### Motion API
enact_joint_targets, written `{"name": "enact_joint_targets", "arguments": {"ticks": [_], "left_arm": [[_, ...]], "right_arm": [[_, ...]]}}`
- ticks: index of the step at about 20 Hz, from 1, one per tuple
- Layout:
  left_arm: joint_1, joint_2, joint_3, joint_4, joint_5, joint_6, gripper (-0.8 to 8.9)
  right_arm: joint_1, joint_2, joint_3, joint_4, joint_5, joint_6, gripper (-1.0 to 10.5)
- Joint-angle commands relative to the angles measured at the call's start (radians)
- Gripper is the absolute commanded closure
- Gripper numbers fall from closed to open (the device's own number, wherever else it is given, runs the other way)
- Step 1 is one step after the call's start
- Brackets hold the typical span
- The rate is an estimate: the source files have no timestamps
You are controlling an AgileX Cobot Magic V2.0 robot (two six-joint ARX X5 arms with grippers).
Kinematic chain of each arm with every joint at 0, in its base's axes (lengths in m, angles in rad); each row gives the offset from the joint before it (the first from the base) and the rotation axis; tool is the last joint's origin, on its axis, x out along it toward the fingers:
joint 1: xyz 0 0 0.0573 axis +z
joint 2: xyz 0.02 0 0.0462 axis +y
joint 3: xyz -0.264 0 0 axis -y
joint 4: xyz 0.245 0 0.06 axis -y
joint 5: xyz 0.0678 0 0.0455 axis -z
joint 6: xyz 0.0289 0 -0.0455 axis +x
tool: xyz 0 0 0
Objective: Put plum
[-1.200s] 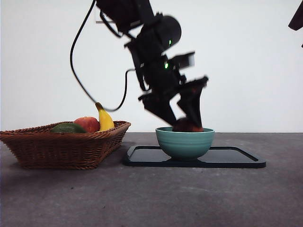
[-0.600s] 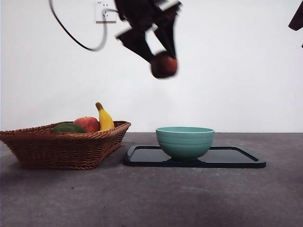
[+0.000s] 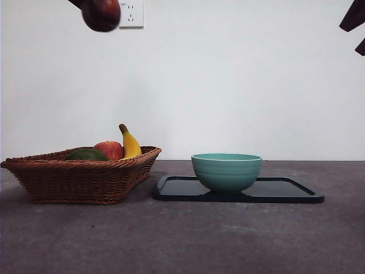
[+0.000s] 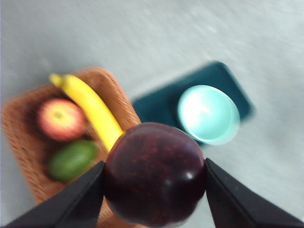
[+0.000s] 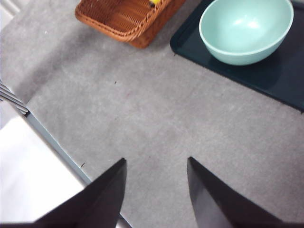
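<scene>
The plum (image 4: 154, 173) is held high in the air between the two jaws of the left gripper (image 4: 154, 190), which are closed against its sides; in the front view the fruit (image 3: 101, 13) is seen at the top left of the scene, well above the wicker basket (image 3: 80, 181). The left arm is therefore the one at work, and the fruit lies directly between its jaws rather than off to any side. Being nearly round, the plum has no clear long axis, and no stem end can be made out, so its pointing cannot be told. Below it, an apple (image 3: 109, 150), a banana (image 3: 129, 144) and a green fruit (image 3: 86, 154) are seen lying in the basket, while the teal bowl (image 3: 226, 170) stands empty on the black tray (image 3: 285, 191) to the right of the basket. The task names no destination; the basket is judged the likelier one, since it lies nearly straight below the fruit. The right gripper (image 5: 156, 190) is held open and empty above bare table (image 5: 156, 118), waiting.
</scene>
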Motion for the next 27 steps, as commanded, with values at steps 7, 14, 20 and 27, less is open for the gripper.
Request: {"name": "enact_joint_targets", "arguments": {"ticks": [7, 14, 20, 27], "left_arm": [[0.097, -0.211, -0.433, 0.077, 0.093, 0.054, 6.06], [0.109, -0.334, -0.900, 0.426, 0.092, 0.046, 6.06], [0.109, -0.334, -1.202, 0.804, 0.035, -0.009, 6.46], [0.108, -0.327, -1.268, 1.060, -0.079, -0.034, 6.46]], "right_arm": [[0.005, 0.004, 0.005, 0.014, -0.001, -0.013, 7.4], [0.005, 0.004, 0.005, 0.013, -0.001, -0.015, 7.4], [0.005, 0.004, 0.005, 0.010, -0.001, -0.014, 7.4], [0.005, 0.004, 0.005, 0.014, -0.001, -0.014, 7.4]]}}
